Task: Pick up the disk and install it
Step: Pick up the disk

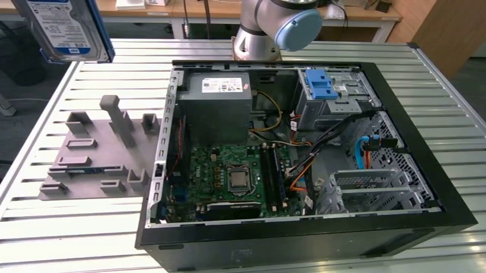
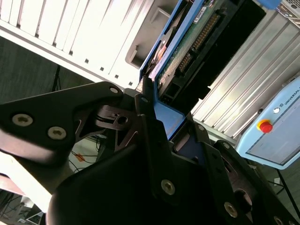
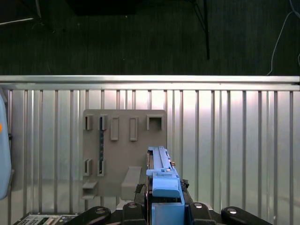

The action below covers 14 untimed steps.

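Note:
The disk (image 1: 65, 28), a silver drive with a white-and-blue label in a blue bracket, hangs high above the table's far corner at the exterior view's left, well clear of the grey holder block (image 1: 99, 153). In the second wrist view my gripper (image 2: 171, 115) is shut on the disk (image 2: 187, 42), whose green circuit-board side and blue frame show between the black fingers (image 2: 145, 101). In the first wrist view the disk (image 3: 161, 176) stands edge-on above the gripper (image 3: 164, 208), over the holder block (image 3: 124, 150).
An open computer case (image 1: 425, 222) lies on the slatted metal table (image 1: 61, 233), with a grey power-supply box (image 1: 220, 108), motherboard (image 1: 235, 176) and a drive bay with a blue latch (image 1: 320, 85). The arm's base (image 1: 266, 28) stands behind it. A teach pendant (image 2: 276, 131) sits nearby.

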Each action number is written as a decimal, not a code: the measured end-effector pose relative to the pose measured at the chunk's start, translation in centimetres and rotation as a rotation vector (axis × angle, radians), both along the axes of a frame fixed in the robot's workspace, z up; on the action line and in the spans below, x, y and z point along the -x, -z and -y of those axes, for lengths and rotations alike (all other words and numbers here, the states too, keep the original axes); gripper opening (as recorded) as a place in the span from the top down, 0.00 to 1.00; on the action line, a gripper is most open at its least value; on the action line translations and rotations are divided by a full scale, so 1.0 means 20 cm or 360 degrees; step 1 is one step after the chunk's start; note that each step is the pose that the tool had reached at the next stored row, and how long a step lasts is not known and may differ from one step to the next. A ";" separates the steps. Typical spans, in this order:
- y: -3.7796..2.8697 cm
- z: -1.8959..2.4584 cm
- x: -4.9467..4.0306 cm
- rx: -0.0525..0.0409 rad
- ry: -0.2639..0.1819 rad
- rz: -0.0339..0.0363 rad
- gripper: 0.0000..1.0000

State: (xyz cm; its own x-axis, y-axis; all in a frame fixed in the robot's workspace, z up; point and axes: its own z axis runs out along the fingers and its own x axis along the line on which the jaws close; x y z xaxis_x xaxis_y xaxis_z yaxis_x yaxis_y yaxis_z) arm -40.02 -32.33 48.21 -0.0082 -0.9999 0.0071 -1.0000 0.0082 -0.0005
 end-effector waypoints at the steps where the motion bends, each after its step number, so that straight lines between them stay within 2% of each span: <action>1: 0.000 0.000 -0.002 0.0000 0.0000 0.0000 0.64; 14: 0.001 0.000 -0.037 0.0000 0.0000 0.0000 0.64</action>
State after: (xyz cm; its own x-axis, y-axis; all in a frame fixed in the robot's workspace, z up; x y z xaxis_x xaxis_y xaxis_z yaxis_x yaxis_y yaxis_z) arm -39.28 -32.34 48.19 -0.0081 -0.9999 0.0071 -1.0000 0.0081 -0.0005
